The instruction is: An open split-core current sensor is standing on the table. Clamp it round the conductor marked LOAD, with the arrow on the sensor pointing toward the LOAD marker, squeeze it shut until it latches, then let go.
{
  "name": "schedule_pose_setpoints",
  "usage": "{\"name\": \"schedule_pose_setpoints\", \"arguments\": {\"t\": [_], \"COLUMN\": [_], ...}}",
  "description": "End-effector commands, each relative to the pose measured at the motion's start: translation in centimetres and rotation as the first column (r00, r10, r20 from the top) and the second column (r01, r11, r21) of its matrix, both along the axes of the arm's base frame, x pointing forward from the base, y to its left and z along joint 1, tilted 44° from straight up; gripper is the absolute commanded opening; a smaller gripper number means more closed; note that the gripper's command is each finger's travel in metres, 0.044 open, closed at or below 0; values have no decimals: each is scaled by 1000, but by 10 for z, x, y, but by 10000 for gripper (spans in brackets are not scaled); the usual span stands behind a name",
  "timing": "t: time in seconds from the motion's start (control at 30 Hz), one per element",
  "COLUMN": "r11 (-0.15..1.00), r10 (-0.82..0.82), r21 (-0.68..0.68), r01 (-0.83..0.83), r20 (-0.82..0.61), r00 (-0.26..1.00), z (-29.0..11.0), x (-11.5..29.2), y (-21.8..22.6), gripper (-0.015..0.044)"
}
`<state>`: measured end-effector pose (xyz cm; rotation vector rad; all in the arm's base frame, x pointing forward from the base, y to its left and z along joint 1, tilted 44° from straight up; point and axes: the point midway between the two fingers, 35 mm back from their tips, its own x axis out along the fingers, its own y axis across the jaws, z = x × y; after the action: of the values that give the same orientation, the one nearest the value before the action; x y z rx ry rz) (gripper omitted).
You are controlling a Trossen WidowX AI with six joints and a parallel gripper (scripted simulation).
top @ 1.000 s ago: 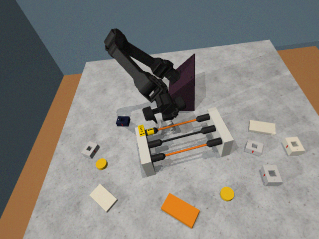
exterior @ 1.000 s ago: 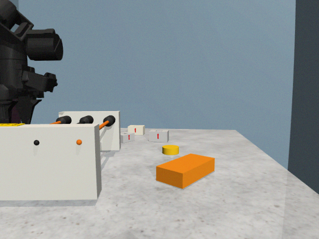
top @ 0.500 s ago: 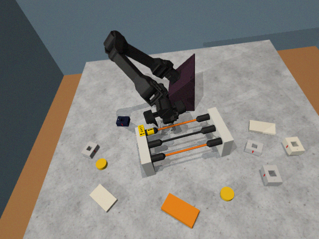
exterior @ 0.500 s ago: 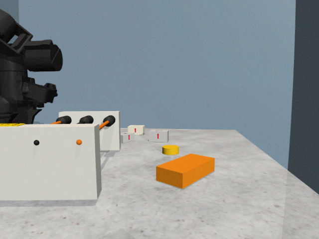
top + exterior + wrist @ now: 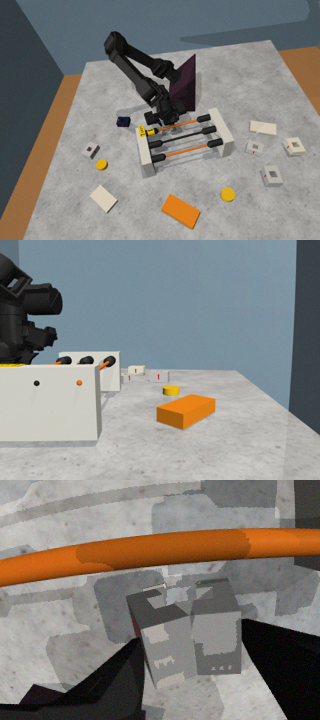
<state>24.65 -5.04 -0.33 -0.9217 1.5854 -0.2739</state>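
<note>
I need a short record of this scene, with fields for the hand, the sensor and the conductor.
hand: fingers against both sides of the sensor
sensor: grey box, just beside the orange conductor, not yet round it
conductor: far orange one in the rack
LOAD marker: yellow, at that conductor's left end

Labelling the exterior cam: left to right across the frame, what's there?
Arm → near white block → far white block → small white sensors with red arrows → yellow disc → orange block.
</note>
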Motion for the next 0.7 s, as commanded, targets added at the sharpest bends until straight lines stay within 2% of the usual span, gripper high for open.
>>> {"name": "schedule_pose_setpoints", "arguments": {"t": [0.0,0.23,0.43,0.67], "r11": [1000,1000,1000,1000], "r10": [-2,-2,1,4], "r21": [1,1,8,14], "r01": [2,2,-1,-4], "r20": [1,1,0,-5], "r00": [1000,1000,1000,1000], "z": [0,0,13,41], "x": [0,0,4,5], "y": [0,0,15,46], "gripper": [210,163,6,0]}}
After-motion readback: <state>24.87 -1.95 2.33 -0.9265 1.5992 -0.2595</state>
